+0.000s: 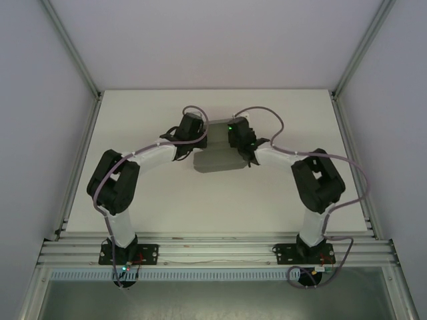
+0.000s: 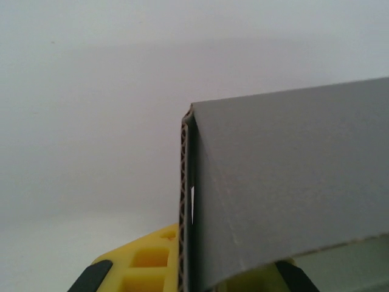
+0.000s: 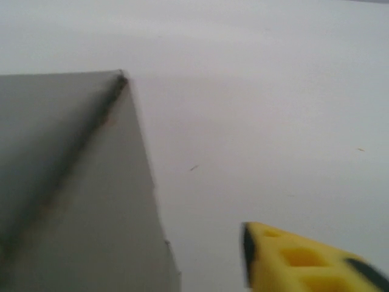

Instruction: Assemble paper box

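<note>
White table [image 1: 220,200], pale walls [image 1: 40,100], grey paper box [image 1: 217,162]

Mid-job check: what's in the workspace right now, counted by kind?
Grey box: 1
Arms: 2 (left arm, right arm)
Total: 3

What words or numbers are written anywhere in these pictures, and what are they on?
No text can be read anywhere.
The plain grey cardboard box has no print on the faces that show, up close too.
The yellow plastic fingers carry no marks.
The white table is blank.
The small parts at the black arm bases are too small to tell.
</note>
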{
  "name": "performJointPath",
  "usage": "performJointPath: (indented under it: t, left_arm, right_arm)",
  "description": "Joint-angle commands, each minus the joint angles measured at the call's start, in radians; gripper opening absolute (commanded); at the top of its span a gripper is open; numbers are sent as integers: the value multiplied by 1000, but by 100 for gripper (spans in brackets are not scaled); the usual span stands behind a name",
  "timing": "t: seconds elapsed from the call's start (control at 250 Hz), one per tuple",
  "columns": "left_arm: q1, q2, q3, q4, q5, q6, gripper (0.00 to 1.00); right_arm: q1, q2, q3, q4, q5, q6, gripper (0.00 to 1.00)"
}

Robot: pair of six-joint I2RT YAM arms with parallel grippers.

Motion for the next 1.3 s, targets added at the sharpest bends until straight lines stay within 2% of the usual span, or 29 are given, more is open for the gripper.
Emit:
performJointPath:
  t: [0.0,0.088,0.204,0.364,0.444,0.568,0.704,0.831,0.903,1.039,1.131,1.295]
  left_arm:
    - [10,-35,-5,-23,-11,-1,0]
    - [11,-44,-12,-13,3,9,0]
    - [16,-64,-26,1,26,45,0]
    - [54,-91,-24,-17,166,163,0]
    - [90,-95,6,-79,167,160,0]
    - [99,-119,17,-105,141,178,0]
    - [97,-120,23,-118,165,161,0]
    - [97,-116,17,-117,142,135,0]
    - [97,-119,11,-107,139,125,0]
    - [96,-113,17,-106,138,116,0]
    - [93,-109,22,-106,141,113,0]
    - [77,-109,27,-112,118,105,0]
  right_arm:
    - [-14,-116,-61,154,-356,-108,74]
    - [-13,-190,-112,190,-495,-117,100]
    - [-14,-280,-169,228,-491,-77,100]
    - [-22,-408,-234,226,-275,29,100]
    - [-30,-459,-240,149,-141,88,100]
    - [-34,-439,-210,16,-218,19,100]
    - [-37,-364,-149,0,-324,7,90]
    - [-36,-288,-76,-34,-444,-4,81]
    - [-37,-235,-34,-75,-448,-4,71]
    - [-37,-154,19,-107,-456,9,61]
    - [-37,-105,56,-123,-401,31,42]
    - [-36,-30,131,-176,-236,60,28]
